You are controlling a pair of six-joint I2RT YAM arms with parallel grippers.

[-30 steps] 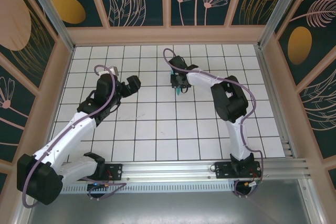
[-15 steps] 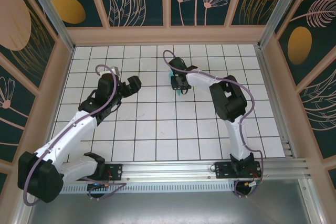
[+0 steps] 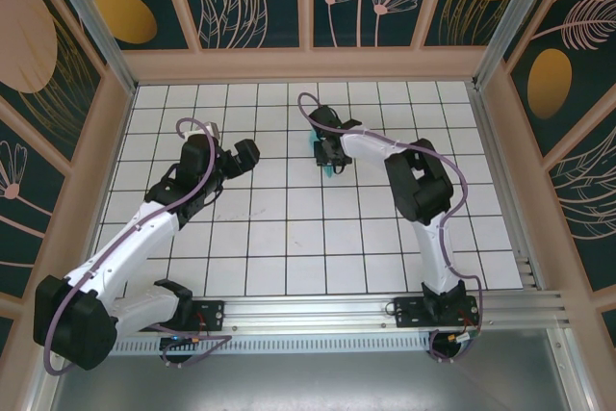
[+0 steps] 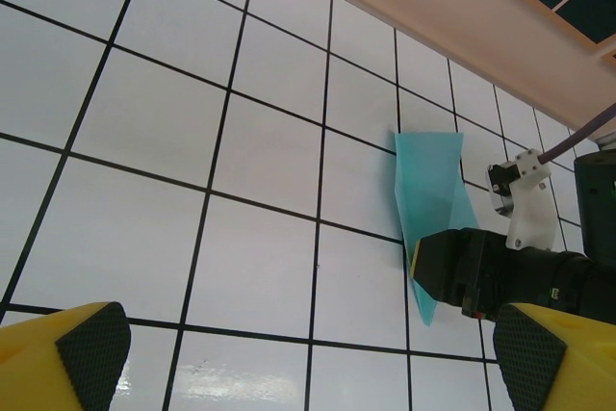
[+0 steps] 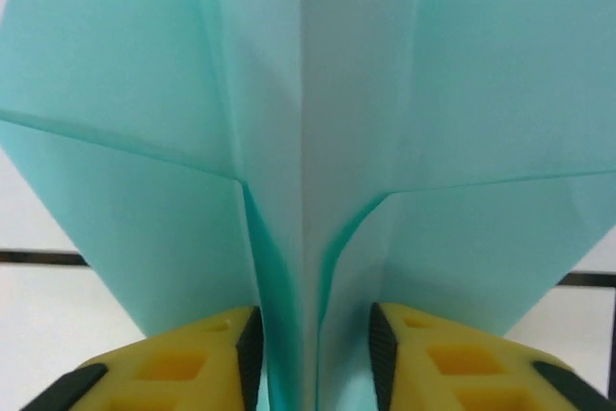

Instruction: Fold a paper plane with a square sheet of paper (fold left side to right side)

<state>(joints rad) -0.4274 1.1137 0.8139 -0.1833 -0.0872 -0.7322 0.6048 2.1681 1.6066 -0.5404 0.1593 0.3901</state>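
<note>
The square sheet of paper, turquoise, is folded into a narrow paper plane (image 5: pixel 125 93) with two wings spreading from a central keel. It stands on the white tiles (image 4: pixel 428 180) in the far middle of the table (image 3: pixel 330 169). My right gripper (image 5: pixel 313 353) straddles the keel from above. Its yellow fingers (image 5: pixel 192 363) are parted, and a small gap shows between the pads and the paper. My left gripper (image 4: pixel 313 363) is wide open over bare tiles, about two tiles left of the plane (image 3: pixel 243 155), with nothing between its fingers.
The white gridded table (image 3: pixel 289 238) is boxed in by a tan wooden rim (image 3: pixel 308 64) and patterned walls. The far rim (image 4: pixel 462 16) runs about two tiles behind the plane. Open tiles lie in front of both arms.
The right gripper's jaws have parted from the plane's keel. Both arms have stayed almost where they were.
</note>
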